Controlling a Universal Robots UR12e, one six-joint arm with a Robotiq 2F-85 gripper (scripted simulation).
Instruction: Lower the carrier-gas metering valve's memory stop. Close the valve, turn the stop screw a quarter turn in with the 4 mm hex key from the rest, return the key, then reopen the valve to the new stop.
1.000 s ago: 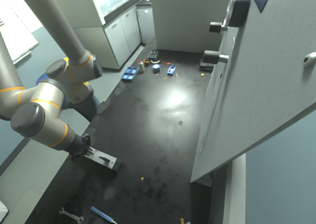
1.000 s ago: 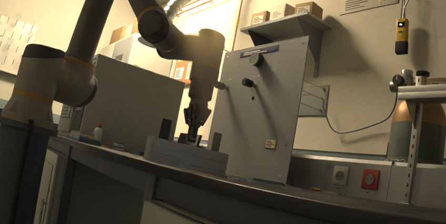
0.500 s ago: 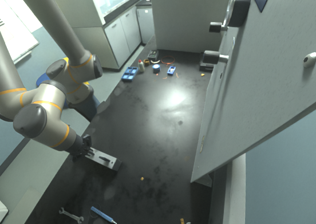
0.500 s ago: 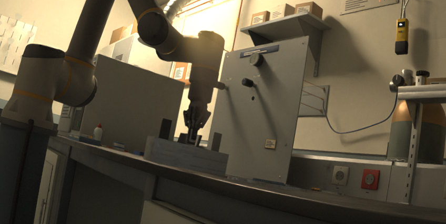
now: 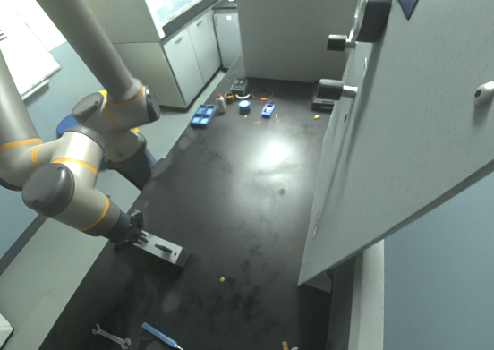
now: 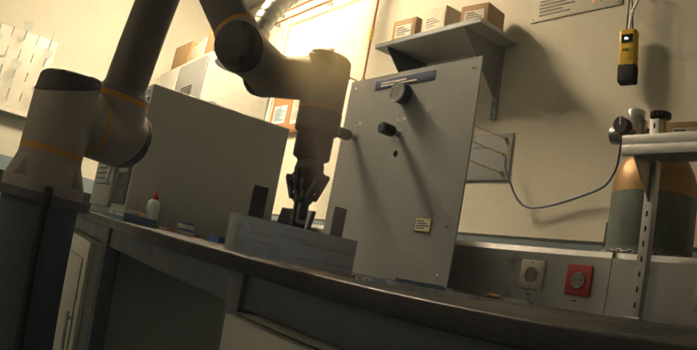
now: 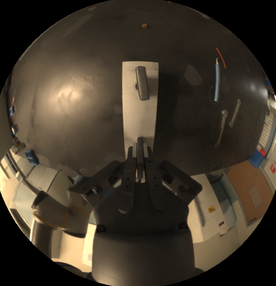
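The 4 mm hex key is mostly hidden between my fingers, with only a thin dark bar of it showing. My gripper points down at the near end of the grey rest block, with its fingers clamped on the key. A dark post stands at the rest's far end. The valve panel stands upright at the right, carrying the metering valve knob with a larger knob above it and a small hole below.
A blue tray lies with a white bottle and small parts at the bench's far end. A wrench and a blue tool lie near the front edge. A large grey cabinet stands behind the rest.
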